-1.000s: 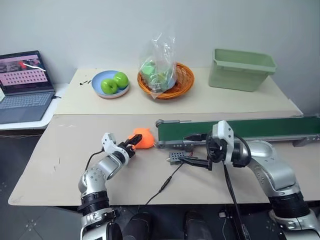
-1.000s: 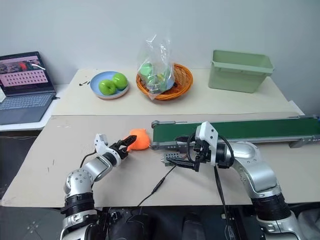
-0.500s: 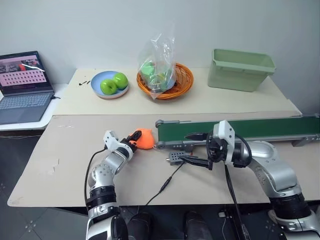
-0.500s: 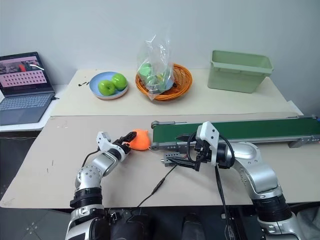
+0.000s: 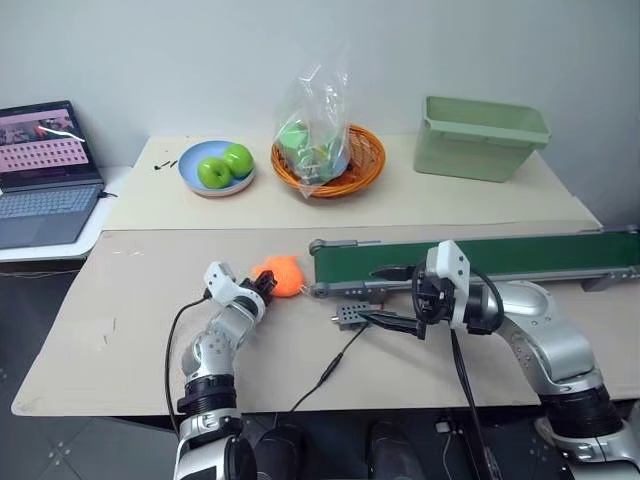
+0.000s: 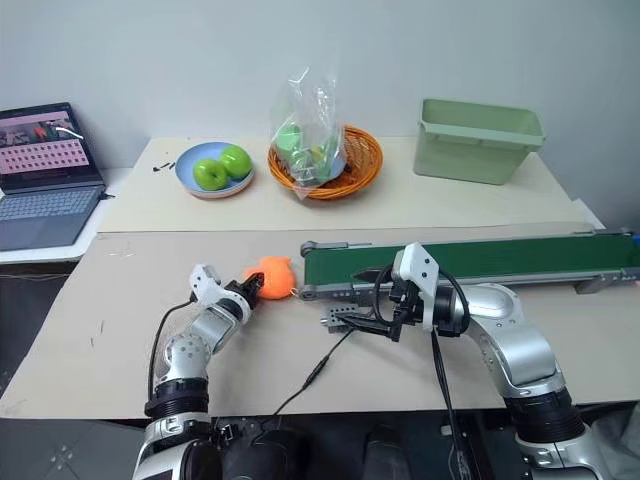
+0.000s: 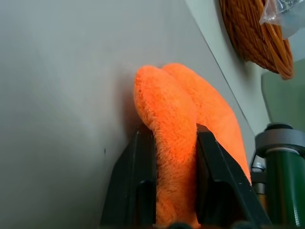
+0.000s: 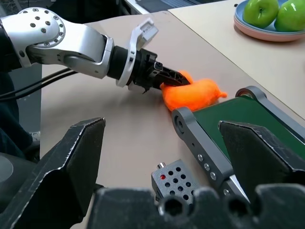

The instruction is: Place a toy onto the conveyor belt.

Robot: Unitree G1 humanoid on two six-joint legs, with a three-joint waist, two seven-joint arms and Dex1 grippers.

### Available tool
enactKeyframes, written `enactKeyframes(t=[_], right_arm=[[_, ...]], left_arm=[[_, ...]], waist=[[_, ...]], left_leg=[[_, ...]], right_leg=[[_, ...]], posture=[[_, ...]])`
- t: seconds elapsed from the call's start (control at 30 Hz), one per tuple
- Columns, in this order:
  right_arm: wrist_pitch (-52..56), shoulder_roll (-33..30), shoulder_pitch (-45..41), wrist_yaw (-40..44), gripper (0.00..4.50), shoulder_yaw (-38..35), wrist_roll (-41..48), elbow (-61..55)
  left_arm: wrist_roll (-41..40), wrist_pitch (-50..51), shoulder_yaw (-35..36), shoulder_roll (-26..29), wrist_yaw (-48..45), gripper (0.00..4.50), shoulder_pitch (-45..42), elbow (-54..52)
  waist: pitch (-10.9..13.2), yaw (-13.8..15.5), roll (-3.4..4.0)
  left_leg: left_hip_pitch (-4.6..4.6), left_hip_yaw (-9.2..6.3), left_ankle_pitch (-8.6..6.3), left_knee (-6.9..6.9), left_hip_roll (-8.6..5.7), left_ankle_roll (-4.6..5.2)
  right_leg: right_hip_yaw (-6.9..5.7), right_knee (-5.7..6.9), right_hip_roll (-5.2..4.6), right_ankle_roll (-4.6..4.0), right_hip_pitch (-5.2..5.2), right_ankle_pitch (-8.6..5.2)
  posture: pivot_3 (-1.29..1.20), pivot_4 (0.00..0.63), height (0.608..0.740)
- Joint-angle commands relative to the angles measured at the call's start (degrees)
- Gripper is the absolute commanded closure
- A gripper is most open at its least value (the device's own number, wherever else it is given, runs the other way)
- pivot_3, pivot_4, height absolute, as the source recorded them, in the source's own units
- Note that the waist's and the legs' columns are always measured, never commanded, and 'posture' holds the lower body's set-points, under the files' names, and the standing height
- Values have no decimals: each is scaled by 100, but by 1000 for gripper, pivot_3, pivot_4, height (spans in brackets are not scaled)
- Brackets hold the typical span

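Pinching toy [image 7: 174, 138] between left gripper [image 7: 174, 157] fingers, beside conveyor belt [image 5: 480, 257].

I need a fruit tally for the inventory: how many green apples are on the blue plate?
2. Both sit on the blue plate at the table's far left side: one green apple nearer the front, the other behind it toward the basket. The basket's bag may hide more.

We find no legible text, label or brand anywhere. The laptop [image 5: 45, 170] screen shows rows of small marks that we cannot read.
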Motion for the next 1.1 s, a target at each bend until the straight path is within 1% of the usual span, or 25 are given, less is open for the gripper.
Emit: enactKeyframes(t=[0.03,0.1,0.13,0.23,0.3,0.37,0.47,0.5,0.63,0.77,0.87,1.0,1.03,1.07,1.1], right_arm=[[-146,7,-77,-29,0,-65,-16,-22],[-146,21,-81,-35,0,-55,-42,-13],[-144,27,-83,-37,0,-56,-46,-12],[-147,36,-88,-49,0,-71,-52,-7],[-145,48,-92,-60,0,-87,-43,-15],[-139,61,-98,-71,0,-87,-43,-17],[-127,61,-77,-77,0,-94,-30,-41],[-122,55,-58,-80,0,-113,-15,-55],[-109,53,-23,-124,0,-199,50,-72],[-100,60,-9,-165,0,-234,67,-91],[-90,60,33,-193,0,-267,88,-139],[-84,66,62,-229,0,-269,85,-165],[-80,67,71,-238,0,-271,89,-177],[-77,67,76,-248,0,-273,93,-186],[-71,67,80,-255,0,-276,99,-193]], left_arm=[[1295,-1122,-650,397,158,3570,-110,-998],[2304,-1592,-1301,789,160,3570,-163,-1267],[2817,-1798,-1640,1004,166,3570,-187,-1314],[4285,-2528,-2678,1627,67,3570,-269,-1257],[5699,-3458,-3773,2255,-82,3570,-340,-914],[6928,-4201,-4606,2761,32,3570,-468,-496],[8405,-5089,-5465,3316,575,3570,-815,60],[8724,-5348,-5653,3447,790,3570,-921,305],[9831,-6093,-6312,3775,1810,3570,-1398,1357],[10408,-6410,-6685,3747,2431,3570,-1823,2169],[10656,-6530,-6888,3644,2756,3570,-2080,2676],[10696,-6617,-6947,3513,2973,3570,-2228,3022],[10634,-6667,-6920,3477,2976,3005,-2245,3085],[10609,-6677,-6900,3453,2995,2837,-2259,3114],[10598,-6677,-6889,3435,3009,2445,-2272,3135]], waist=[[3,-2,-4],[3,8,-5],[3,17,-5],[2,52,-3],[2,64,-2],[0,58,0],[1,25,0],[1,5,-1],[1,-36,-1],[1,-39,-1],[1,-38,-1],[1,-51,-1],[1,-60,-1],[1,-66,-1],[1,-69,-1]], left_leg=[[-1,0,0,0,2,-1],[-10,3,3,-1,2,-6],[-13,3,3,0,1,-6],[-17,7,2,0,-5,-3],[-19,12,2,0,-9,-2],[-20,15,2,0,-10,-2],[-24,22,-3,-8,-7,5],[-31,25,-3,-11,-5,5],[-43,26,-1,-24,0,-2],[-43,25,-2,-18,-4,2],[-43,25,-2,-11,-6,3],[-41,26,-1,-10,-7,4],[-41,26,-1,-9,-7,4],[-41,27,-1,-9,-7,3],[-41,26,-1,-9,-6,4]], right_leg=[[0,0,1,-1,-1,1],[-1,0,3,-13,-10,8],[0,0,3,-40,-13,25],[3,-5,1,-42,-13,29],[3,-8,-1,-38,-12,31],[3,-9,-1,-37,-15,32],[8,-11,-2,-37,-26,32],[12,-8,-2,-38,-42,32],[16,3,-1,-42,-75,35],[15,1,-1,-35,-70,39],[15,2,-2,-17,-66,34],[15,6,-1,-11,-65,31],[14,6,-1,-11,-65,32],[15,6,-2,-12,-66,32],[15,7,-2,-18,-66,36]], posture=[[0,150,740],[0,150,740],[0,150,740],[0,150,740],[0,150,740],[0,150,740],[0,150,740],[0,150,740],[0,150,740],[0,150,740],[0,150,740],[0,150,740],[0,150,740],[0,150,740],[0,150,740]])
